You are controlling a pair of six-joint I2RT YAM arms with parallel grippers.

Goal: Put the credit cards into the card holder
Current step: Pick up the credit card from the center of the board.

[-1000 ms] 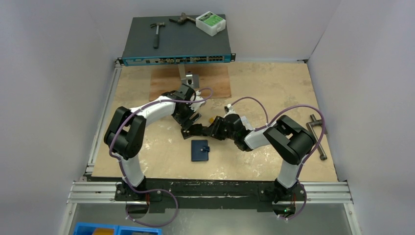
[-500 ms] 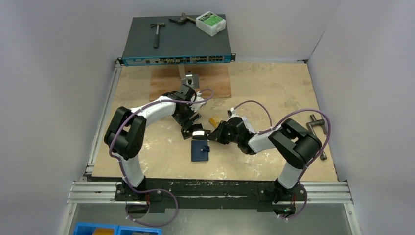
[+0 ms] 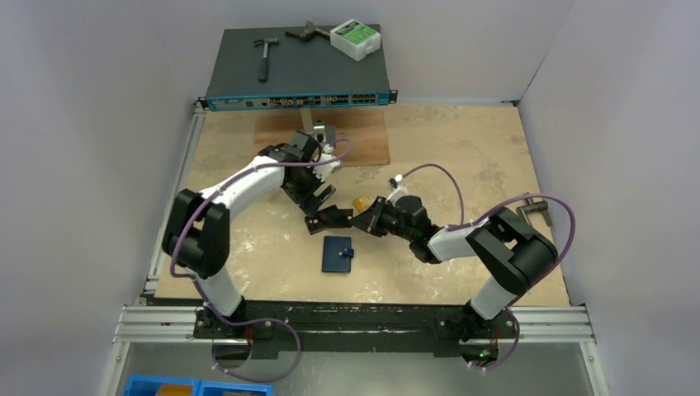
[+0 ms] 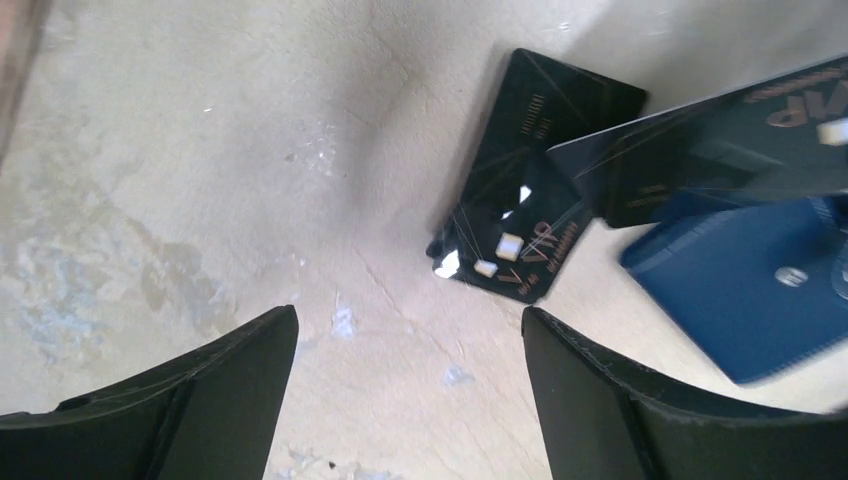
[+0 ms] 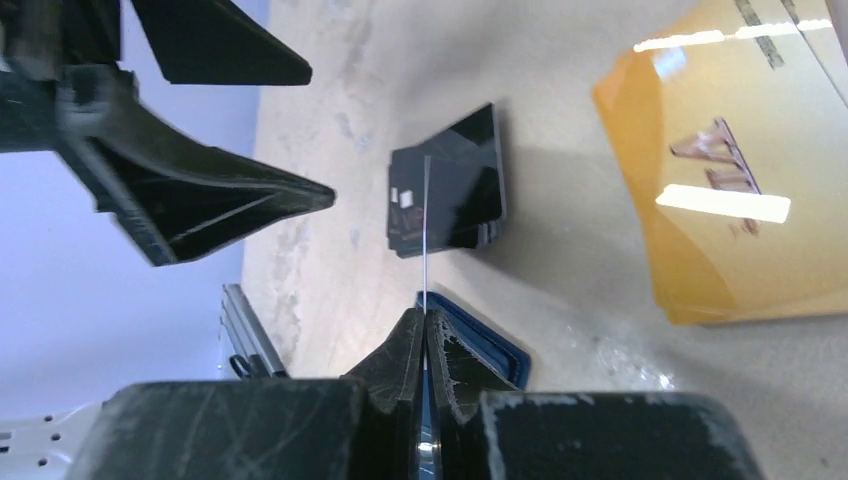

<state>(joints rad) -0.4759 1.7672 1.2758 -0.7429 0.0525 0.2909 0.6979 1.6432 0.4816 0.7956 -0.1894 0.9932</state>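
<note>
Near the middle of the bench (image 3: pixel 462 148) the two arms meet, and their grippers come close to each other. The right gripper (image 5: pixel 425 318) is closed tightly on a dark card (image 4: pixel 700 150), which its wrist camera sees only as a thin line because the card stands on its edge there. From the left wrist view this dark card hangs in the air and shows some orange letters; it covers one corner of the card holder (image 4: pixel 745 290), but I cannot tell if the two are touching. The left gripper (image 4: pixel 408 320) is wide apart and holds nothing; it hovers above the bare bench, just beside a black card (image 4: pixel 530 180) that lies flat with pale marks on it. The card holder (image 3: pixel 338 253) is navy blue, it lies flat on the bench with its snap facing up, on the near side of both grippers. An orange card (image 5: pixel 740 170) lies flat on the bench too, just beside the right gripper on the far side, and apart from the black card. At the back of the bench a network switch (image 3: pixel 297 78) stands, and on top of it there are a hammer (image 3: pixel 263 56) and a white box (image 3: pixel 356 39) with a green label.
</note>
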